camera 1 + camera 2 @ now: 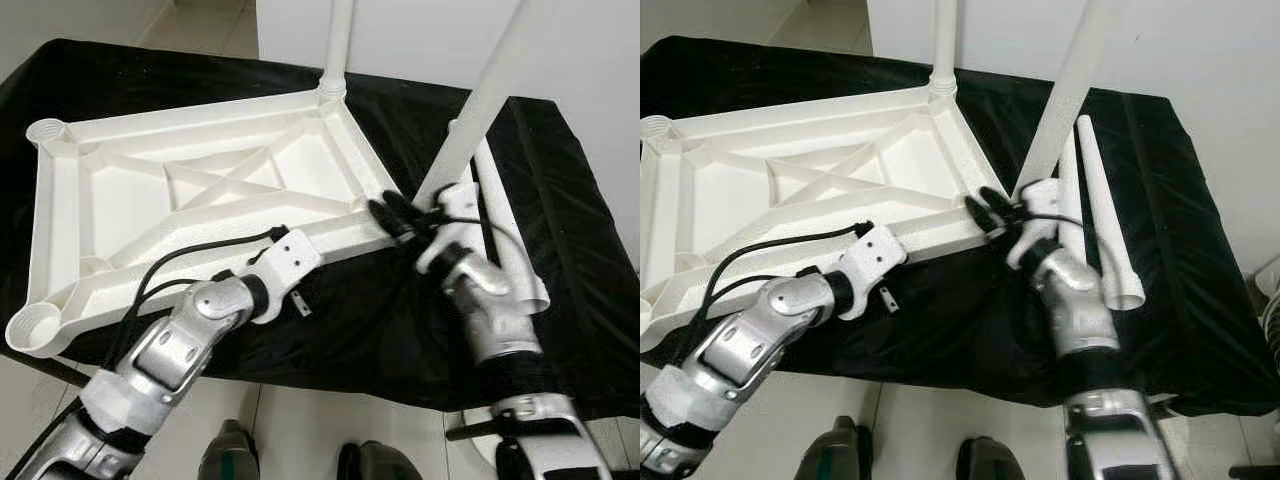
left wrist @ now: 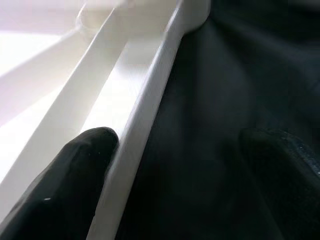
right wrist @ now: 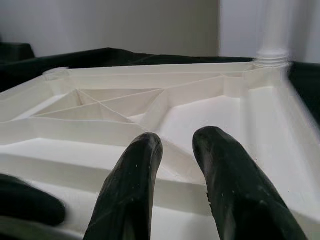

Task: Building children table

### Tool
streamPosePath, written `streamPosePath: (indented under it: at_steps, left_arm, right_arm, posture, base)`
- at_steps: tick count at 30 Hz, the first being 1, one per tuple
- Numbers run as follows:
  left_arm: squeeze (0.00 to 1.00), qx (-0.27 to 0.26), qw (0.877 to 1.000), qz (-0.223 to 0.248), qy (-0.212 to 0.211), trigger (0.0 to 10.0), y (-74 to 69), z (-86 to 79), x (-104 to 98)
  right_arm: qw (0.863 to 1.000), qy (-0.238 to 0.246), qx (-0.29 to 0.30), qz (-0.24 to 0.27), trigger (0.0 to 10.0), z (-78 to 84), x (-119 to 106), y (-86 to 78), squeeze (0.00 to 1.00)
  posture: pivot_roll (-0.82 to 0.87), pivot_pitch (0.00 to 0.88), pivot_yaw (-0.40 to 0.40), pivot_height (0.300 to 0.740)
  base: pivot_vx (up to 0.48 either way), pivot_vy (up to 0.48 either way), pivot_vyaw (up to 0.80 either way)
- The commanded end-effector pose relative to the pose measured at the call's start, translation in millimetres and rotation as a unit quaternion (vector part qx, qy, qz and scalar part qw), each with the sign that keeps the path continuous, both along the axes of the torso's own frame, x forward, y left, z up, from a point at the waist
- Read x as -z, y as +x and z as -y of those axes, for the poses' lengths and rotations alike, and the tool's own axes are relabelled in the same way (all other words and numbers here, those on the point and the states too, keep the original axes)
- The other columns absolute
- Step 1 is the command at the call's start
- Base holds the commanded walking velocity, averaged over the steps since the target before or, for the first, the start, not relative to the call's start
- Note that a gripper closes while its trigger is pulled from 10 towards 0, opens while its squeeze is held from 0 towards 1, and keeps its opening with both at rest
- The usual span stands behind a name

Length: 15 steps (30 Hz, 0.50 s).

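The white plastic tabletop [image 1: 200, 190] lies upside down on the black-covered table [image 1: 560, 250]. One white leg [image 1: 338, 45] stands upright in its far corner. A second leg [image 1: 485, 95] leans over the near right corner. My left gripper [image 1: 292, 262] is at the front rim [image 2: 145, 115] and is open, one finger [image 2: 75, 170] inside the rim and the other over the cloth. At the near right corner, beside the leaning leg's base, my right gripper [image 1: 392, 215] holds nothing, and a narrow gap shows between its fingers [image 3: 135, 175].
Two loose white legs [image 1: 1100, 220] lie side by side on the cloth right of the tabletop. Empty round sockets show at the near left corner [image 1: 35, 325] and the far left corner [image 1: 48, 130]. The table's front edge runs just below my arms, with pale floor beneath.
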State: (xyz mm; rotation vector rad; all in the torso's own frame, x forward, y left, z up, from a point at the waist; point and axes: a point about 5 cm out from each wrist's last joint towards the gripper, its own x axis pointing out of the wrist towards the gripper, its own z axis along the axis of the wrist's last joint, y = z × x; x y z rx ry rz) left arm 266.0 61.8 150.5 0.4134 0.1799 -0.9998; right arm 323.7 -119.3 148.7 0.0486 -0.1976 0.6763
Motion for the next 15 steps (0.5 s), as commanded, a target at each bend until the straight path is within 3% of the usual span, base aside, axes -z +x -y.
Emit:
streamPosePath:
  at_steps: [1, 5, 8, 15]
  left_arm:
    - [0.0, 0.015, 1.0, -0.017, 0.007, 10.0, -2.3, 3.9, 5]
    - [0.0, -0.001, 1.0, -0.006, 0.007, 10.0, 2.4, 2.1, 4]
    - [0.0, -0.007, 1.0, -0.003, 0.009, 10.0, 3.3, 0.8, 4]
    - [0.0, -0.045, 0.999, -0.007, 0.021, 10.0, 11.4, -10.8, 8]
  right_arm:
    - [1.0, -0.013, 0.005, 0.01, 10.0, -3.0, 3, -2.6, 0.0]
    - [0.999, -0.029, 0.011, 0.032, 10.0, -19.6, 6, -19.3, 0.0]
    - [0.999, -0.031, 0.018, 0.035, 10.0, -19.6, 7, -22.0, 0.0]
    - [0.995, -0.013, 0.094, 0.041, 10.0, -3.2, 12, -33.0, 0.0]
  posture:
    - [0.08, 0.1, -0.022, 0.74]
    - [0.08, 0.102, -0.03, 0.74]
    - [0.09, 0.103, -0.033, 0.74]
    - [0.08, 0.097, -0.03, 0.74]
  base:
    - [0.0, 0.0, 0.0]
    - [0.0, 0.0, 0.0]
    - [0.0, 0.0, 0.0]
    - [0.0, 0.0, 0.0]
